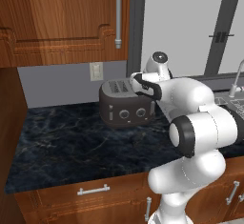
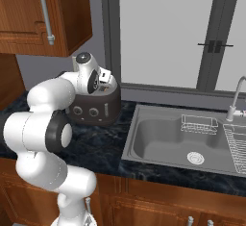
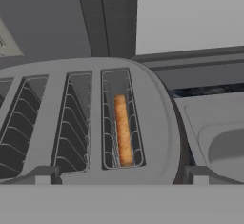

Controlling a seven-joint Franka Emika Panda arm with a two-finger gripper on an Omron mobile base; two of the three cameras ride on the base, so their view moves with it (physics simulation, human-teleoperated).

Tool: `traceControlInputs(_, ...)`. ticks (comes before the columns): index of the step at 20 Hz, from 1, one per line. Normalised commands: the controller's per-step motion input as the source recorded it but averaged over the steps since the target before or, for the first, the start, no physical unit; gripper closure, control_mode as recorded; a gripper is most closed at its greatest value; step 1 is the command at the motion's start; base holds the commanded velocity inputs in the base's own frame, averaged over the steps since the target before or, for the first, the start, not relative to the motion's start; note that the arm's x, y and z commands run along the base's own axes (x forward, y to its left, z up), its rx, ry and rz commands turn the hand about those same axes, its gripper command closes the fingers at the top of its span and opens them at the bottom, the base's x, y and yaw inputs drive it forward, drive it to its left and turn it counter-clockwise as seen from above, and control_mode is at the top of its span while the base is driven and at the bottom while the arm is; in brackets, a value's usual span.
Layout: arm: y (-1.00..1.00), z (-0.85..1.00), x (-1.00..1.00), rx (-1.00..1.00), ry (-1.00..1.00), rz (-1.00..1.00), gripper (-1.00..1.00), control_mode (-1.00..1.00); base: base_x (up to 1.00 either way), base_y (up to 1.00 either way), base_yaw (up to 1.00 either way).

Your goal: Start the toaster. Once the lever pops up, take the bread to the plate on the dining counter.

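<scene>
Mid-frame in the left base view, the toaster [image 1: 125,105] sits on the worktop [image 1: 66,142] with bare marble to its left. The hand view reveals the bread [image 3: 123,130] in its rightmost slot, below the gripper [image 3: 119,174], whose fingers stand wide apart. Rightward, the sink [image 2: 168,141] adjoins.

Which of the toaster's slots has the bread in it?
The end slot nearest the sink holds the bread; the other slots visible beside it show only wire racks.

surface: black marble worktop [image 1: 71,137] with white veins | on it: toaster [image 1: 125,107] directly beneath the gripper | set in it: steel sink [image 2: 163,141] right of gripper
</scene>
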Motion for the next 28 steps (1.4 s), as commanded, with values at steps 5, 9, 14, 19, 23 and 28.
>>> traceControlInputs(5,0.0,0.0,0.0,0.0,0.0,0.0,-1.0,-1.0,0.0,0.0,0.0)
traceControlInputs(9,0.0,0.0,0.0,0.0,0.0,0.0,-1.0,-1.0,0.0,0.0,0.0)
traceControlInputs(14,0.0,0.0,0.0,0.0,0.0,0.0,-1.0,-1.0,0.0,0.0,0.0)
traceControlInputs(19,0.0,0.0,0.0,0.0,0.0,0.0,-1.0,-1.0,0.0,0.0,0.0)
traceControlInputs(23,0.0,0.0,0.0,0.0,0.0,0.0,-1.0,-1.0,0.0,0.0,0.0)
traceControlInputs(28,0.0,0.0,0.0,0.0,0.0,0.0,-1.0,-1.0,0.0,0.0,0.0)
